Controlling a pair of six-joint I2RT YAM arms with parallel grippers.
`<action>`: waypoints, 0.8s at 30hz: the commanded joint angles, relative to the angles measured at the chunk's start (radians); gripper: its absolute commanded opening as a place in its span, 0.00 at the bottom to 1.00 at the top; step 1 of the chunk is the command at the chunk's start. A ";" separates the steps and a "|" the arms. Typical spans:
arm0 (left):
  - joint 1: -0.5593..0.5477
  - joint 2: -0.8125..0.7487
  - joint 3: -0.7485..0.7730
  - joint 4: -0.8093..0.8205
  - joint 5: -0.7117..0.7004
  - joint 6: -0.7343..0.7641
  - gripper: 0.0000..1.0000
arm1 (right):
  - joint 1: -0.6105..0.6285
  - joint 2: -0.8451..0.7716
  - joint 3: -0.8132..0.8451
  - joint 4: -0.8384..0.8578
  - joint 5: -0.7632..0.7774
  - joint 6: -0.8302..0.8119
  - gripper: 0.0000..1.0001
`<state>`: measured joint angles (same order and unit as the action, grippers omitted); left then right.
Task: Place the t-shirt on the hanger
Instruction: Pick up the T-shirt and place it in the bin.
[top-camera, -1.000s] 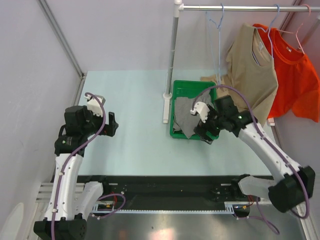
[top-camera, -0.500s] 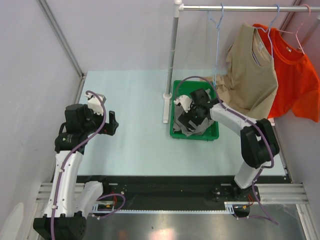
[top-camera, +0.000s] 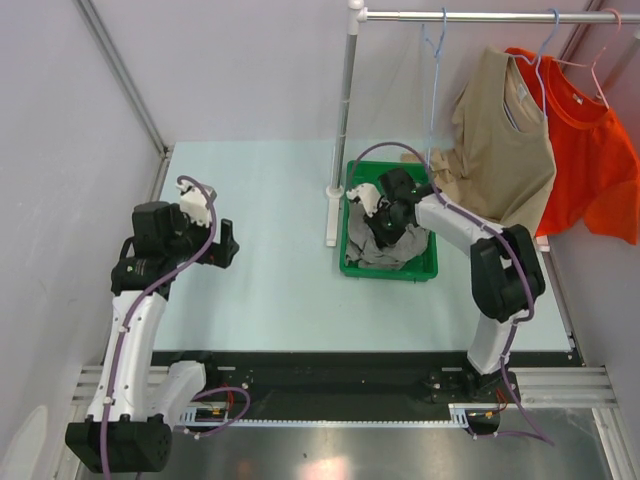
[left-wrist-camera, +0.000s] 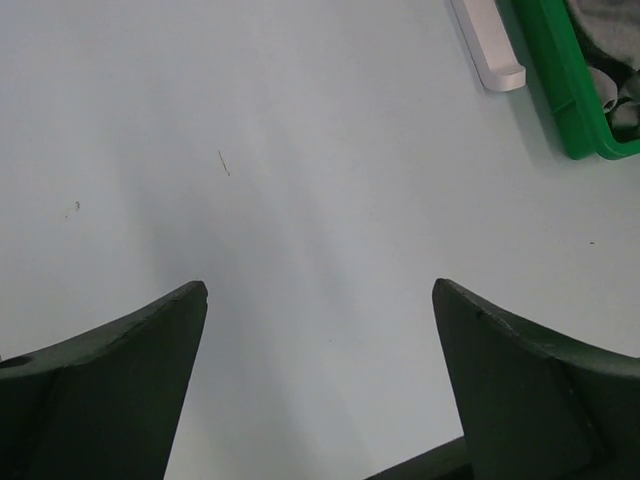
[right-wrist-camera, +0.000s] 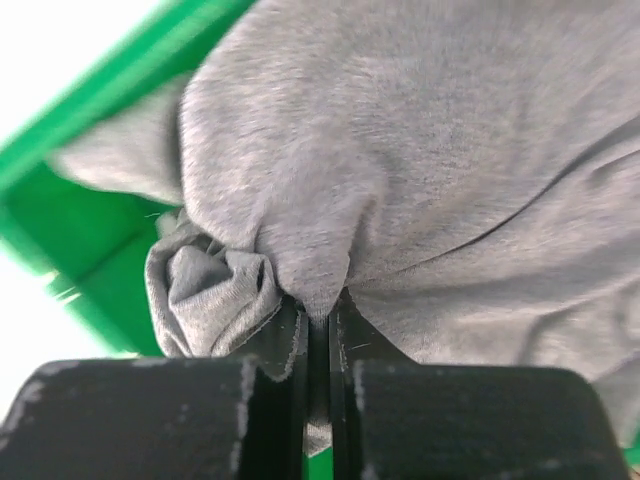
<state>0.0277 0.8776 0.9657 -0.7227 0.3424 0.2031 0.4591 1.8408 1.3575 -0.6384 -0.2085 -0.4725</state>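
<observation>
The grey t-shirt lies crumpled in a green bin right of the table's middle. My right gripper reaches down into the bin. In the right wrist view it is shut on a pinched fold of the t-shirt. The pale blue hanger hangs empty from the rail at the back. My left gripper hovers over the table's left side, well away from the bin; in its wrist view it stands open with only bare table between its fingers.
A tan shirt and an orange-red t-shirt hang on the rail to the right. The rail's white post and its foot stand just left of the bin. The bin's corner shows in the left wrist view.
My right arm swung from the bin's near right side down into the bin, and its gripper closed on the grey t-shirt. The left arm barely shifted.
</observation>
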 joint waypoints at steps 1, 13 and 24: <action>0.008 0.020 0.082 0.006 0.101 0.053 1.00 | -0.008 -0.203 0.118 -0.084 -0.167 0.006 0.00; 0.006 -0.025 0.061 0.319 0.515 0.007 1.00 | 0.003 -0.385 0.468 -0.158 -0.396 0.150 0.00; -0.011 -0.015 0.025 0.303 0.736 0.098 1.00 | 0.099 -0.443 0.257 0.204 -0.684 0.615 0.00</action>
<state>0.0292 0.8680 1.0183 -0.4091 0.9855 0.1967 0.4942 1.4021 1.7370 -0.5930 -0.7509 -0.0166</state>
